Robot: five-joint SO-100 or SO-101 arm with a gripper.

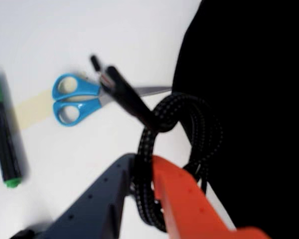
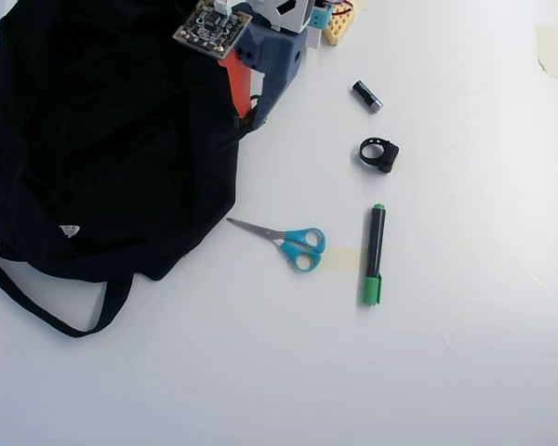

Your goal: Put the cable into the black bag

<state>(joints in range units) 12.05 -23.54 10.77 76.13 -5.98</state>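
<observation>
Step in hand, as I judge it: carrying the cable [image 1: 182, 127] to the bag [image 2: 102, 139] and letting it go inside. Gripper [image 1: 139, 174] has its two fingers, one dark blue-grey and one orange, closed tight on the lower part of the coil, which is pinched between them; the rest of the coil stands up beyond the fingertips in the wrist view. In the overhead view the gripper [image 2: 245, 116] sits at the bag's edge, just beside the fabric; the cable itself is too dark against the bag to pick out there. To do this well, I would move further over the bag before opening, since from here the coil looks likely to land on the rim or on the table. Where the bag's mouth lies cannot be told from these pictures, so a drop well inside the outline is safer. Open wide so the loops do not snag on a finger. Cable: thin black cord with fine pale flecks, wound in a few loose loops, with a stiffer plug end sticking out up and to the left of the fingertips. Past that end lie blue-handled scissors [image 1: 74, 98], and a green marker [image 1: 4, 134] further left.
</observation>
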